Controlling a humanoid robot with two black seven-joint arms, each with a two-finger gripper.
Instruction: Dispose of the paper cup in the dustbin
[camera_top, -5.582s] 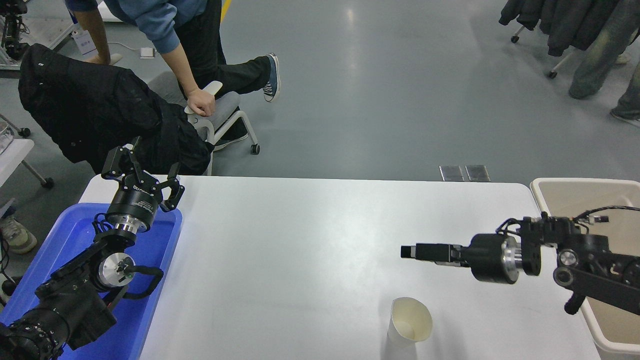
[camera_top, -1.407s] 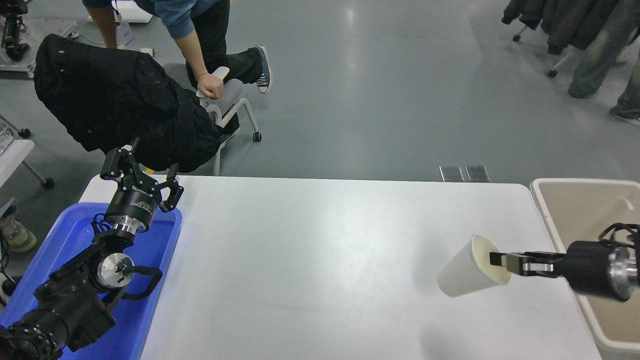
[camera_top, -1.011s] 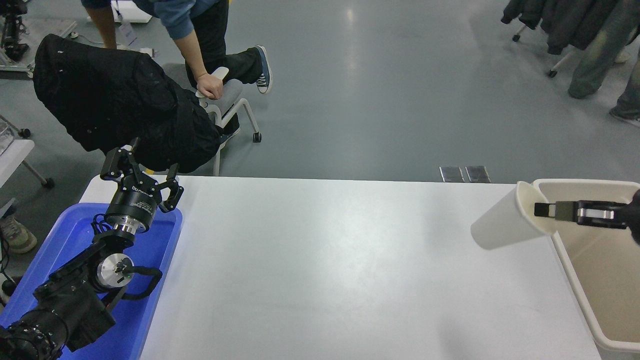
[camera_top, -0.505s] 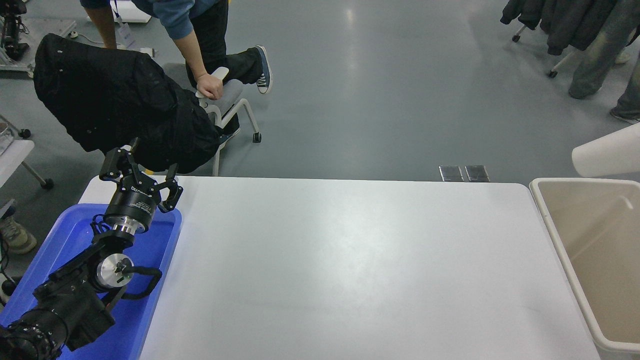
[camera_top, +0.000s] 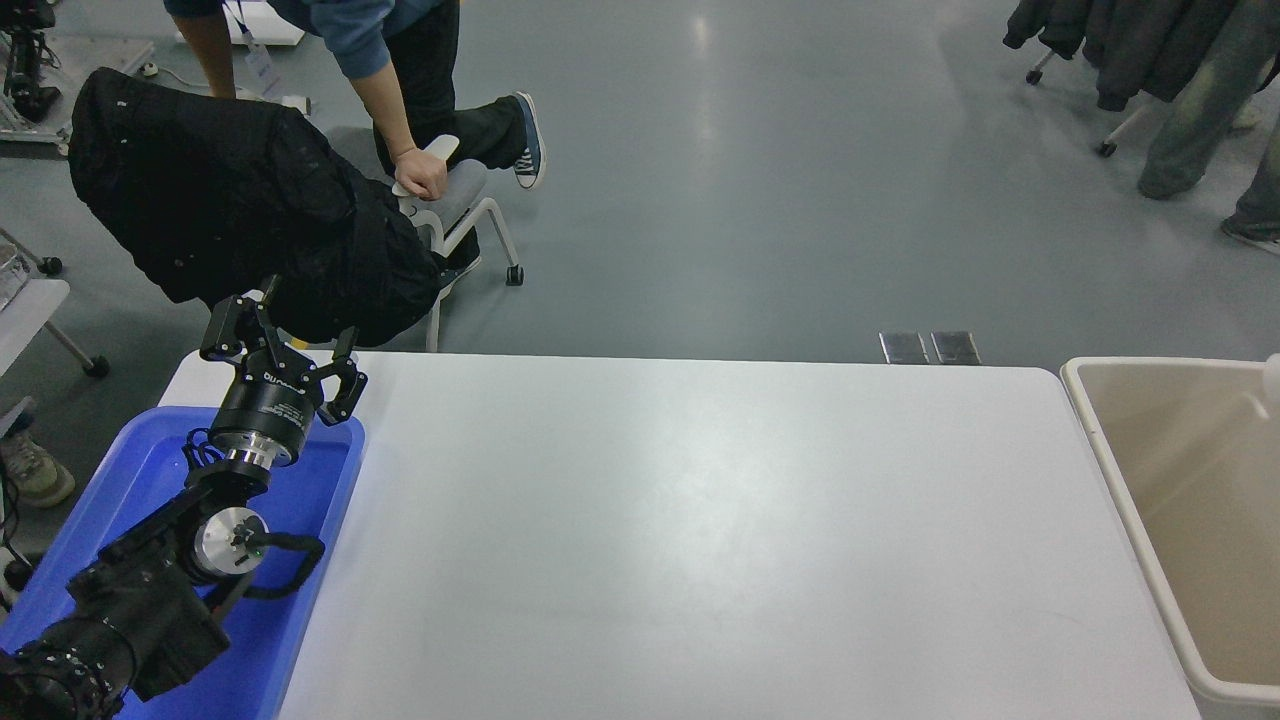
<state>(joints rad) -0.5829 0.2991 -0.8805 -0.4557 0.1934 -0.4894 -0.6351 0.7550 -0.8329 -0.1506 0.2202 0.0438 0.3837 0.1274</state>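
Observation:
The beige dustbin (camera_top: 1098, 440) stands off the table's right end, and its inside looks empty where it shows. Only a small white sliver (camera_top: 1273, 378) shows at the picture's right edge above the dustbin's far rim; it may be the paper cup, but I cannot tell. My right arm and gripper are out of view. My left gripper (camera_top: 290, 338) is open and empty, parked over the far end of the blue tray at the lower left.
The white table (camera_top: 700, 520) has a blue shallow tray (camera_top: 150, 470) at its left end. Beyond the far left corner a person leans on a chair draped with a black jacket (camera_top: 230, 210). A chair draped with dark coats stands at the top right.
My right gripper lifted the paper cup off the table and carried it right and up over the dustbin, then left the picture. The cup now shows at most as a sliver.

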